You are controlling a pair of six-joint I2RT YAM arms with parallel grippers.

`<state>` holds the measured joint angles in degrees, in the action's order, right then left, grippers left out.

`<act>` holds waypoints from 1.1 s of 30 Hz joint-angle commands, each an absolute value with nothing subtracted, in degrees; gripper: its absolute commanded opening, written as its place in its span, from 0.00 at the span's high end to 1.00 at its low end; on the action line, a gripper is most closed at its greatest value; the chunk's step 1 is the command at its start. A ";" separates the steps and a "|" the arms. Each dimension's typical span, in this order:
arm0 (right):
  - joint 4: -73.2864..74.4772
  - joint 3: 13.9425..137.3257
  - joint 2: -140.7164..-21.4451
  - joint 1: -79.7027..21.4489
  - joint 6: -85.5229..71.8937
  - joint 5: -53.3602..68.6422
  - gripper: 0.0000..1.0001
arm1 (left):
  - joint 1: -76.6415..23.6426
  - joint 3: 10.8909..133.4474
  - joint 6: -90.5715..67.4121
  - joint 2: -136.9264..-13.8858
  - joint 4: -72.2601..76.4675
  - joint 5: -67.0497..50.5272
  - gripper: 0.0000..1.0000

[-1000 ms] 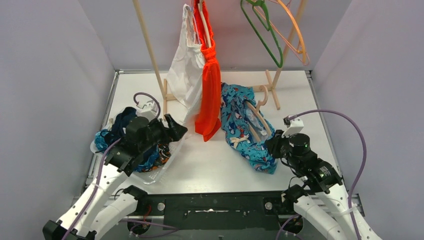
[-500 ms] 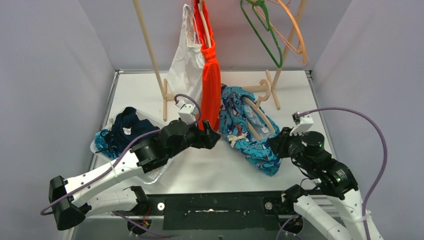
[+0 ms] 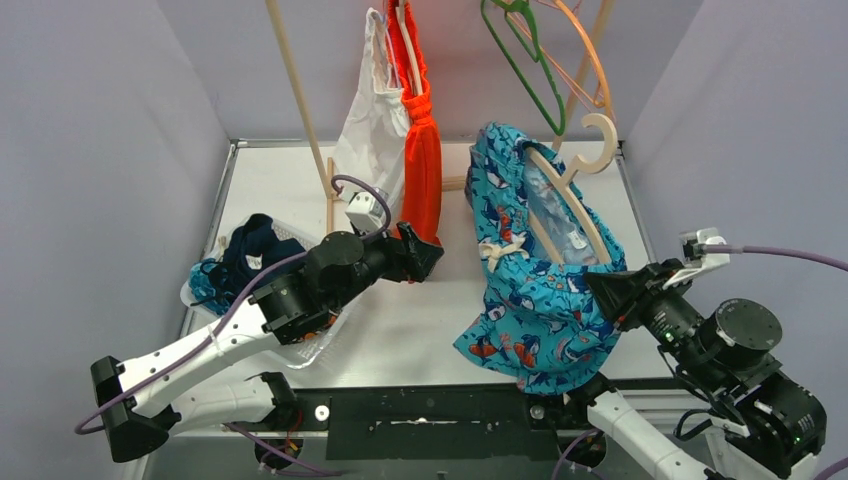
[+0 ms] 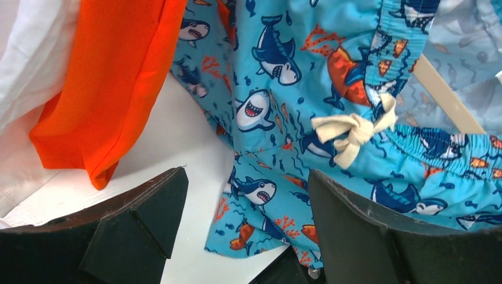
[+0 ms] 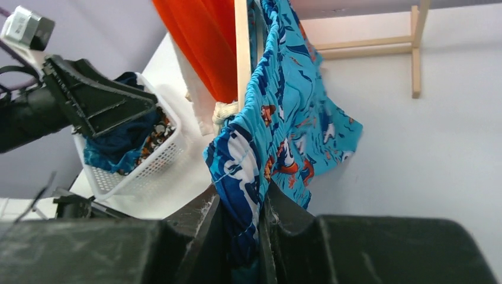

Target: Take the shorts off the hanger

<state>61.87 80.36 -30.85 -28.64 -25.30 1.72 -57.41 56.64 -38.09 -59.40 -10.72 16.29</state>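
Well, your right jaws were pinched shut on a fold of the shark-print shorts (image 3: pixel 540 300), with the blue cloth bunched between them and spilling out above. Those shorts were draped on a wooden hanger (image 5: pixel 241 53), its arm running up inside the waistband and its hook sticking out past the top edge. From overhead they hung over the right half of the table (image 3: pixel 420 330), toward its near edge. The cream drawstring bow (image 4: pixel 352 127) sat at the front of the waistband.

Your left jaws stood wide apart with nothing between them. They pointed at the front of the shark-print shorts and were not touching the cloth. Just beside them hung the hem of the orange shorts (image 3: pixel 422 170), which dangled from the rail of the wooden rack (image 3: pixel 296 90). A white garment (image 3: pixel 368 140) hung against the orange shorts on their left side.

Farther out, a white basket (image 5: pixel 155 155) stood near the left edge of the table. It held the navy shorts (image 3: pixel 255 245) and a blue patterned pair (image 3: pixel 205 280), piled together. A green hanger (image 3: pixel 556 122) hung bare from the rail, above and behind the shark-print shorts.
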 commanded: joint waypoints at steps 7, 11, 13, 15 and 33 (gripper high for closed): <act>60.45 74.71 -36.11 -29.98 -19.76 21.52 1.00 | -57.84 61.86 -36.65 -56.14 -7.91 13.32 0.26; 59.60 69.20 -38.20 -29.97 -18.32 24.33 1.00 | -57.99 61.05 -36.53 -56.03 -8.09 12.87 0.26; 58.02 67.54 -38.44 -29.97 -18.03 25.82 1.00 | -58.01 60.26 -36.88 -55.98 -8.01 13.23 0.26; 56.36 66.02 -38.85 -29.93 -17.64 28.94 1.00 | -58.01 59.53 -37.16 -56.13 -7.56 13.03 0.26; 50.03 62.49 -48.68 -29.99 -10.75 39.74 1.00 | -58.01 52.94 -41.11 -61.87 -1.52 16.48 0.29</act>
<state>55.83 61.47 -47.90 -29.69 -12.40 36.34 -57.78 54.24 -39.77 -62.11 -7.01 13.61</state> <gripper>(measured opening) 0.151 0.723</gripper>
